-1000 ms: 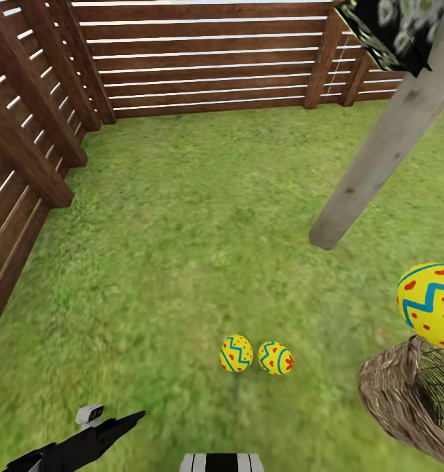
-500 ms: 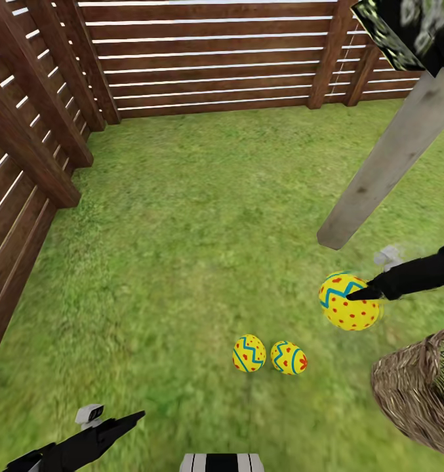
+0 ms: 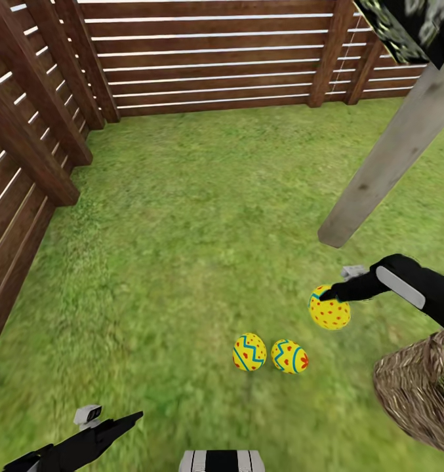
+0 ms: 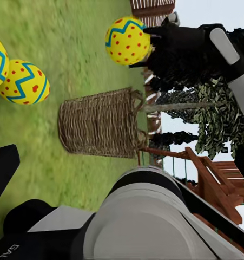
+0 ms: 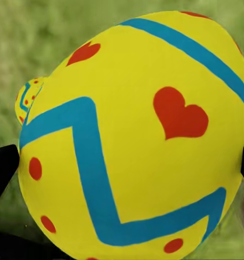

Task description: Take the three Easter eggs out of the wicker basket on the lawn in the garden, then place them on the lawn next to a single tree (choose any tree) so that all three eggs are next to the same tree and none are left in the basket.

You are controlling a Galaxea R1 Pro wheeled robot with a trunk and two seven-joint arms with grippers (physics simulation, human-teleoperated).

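Two Easter eggs (image 3: pixel 249 352) (image 3: pixel 289 356) lie side by side on the lawn (image 3: pixel 195 216), a short way from the foot of the tree (image 3: pixel 392 154). My right gripper (image 3: pixel 328 296) is shut on the third egg (image 3: pixel 329 312), held just above the grass between the pair and the trunk; that egg (image 5: pixel 135 135) looms large in the right wrist view. The wicker basket (image 3: pixel 418 390) stands at the lower right. The left wrist view shows the basket (image 4: pixel 100 123), the held egg (image 4: pixel 127 40) and a lying egg (image 4: pixel 23 82). My left gripper (image 3: pixel 133 417) hovers low at the lower left; its jaws are not readable.
A brown slatted fence (image 3: pixel 208 59) closes the far side and runs down the left (image 3: pixel 25 170). Dark speckled foliage (image 3: pixel 405 23) hangs at the top right. Open grass spreads between the fence and the eggs.
My right arm has carried the third egg leftward and down from above the basket toward the grass near the two lying eggs. The view shifted slightly. The left arm has stayed put.
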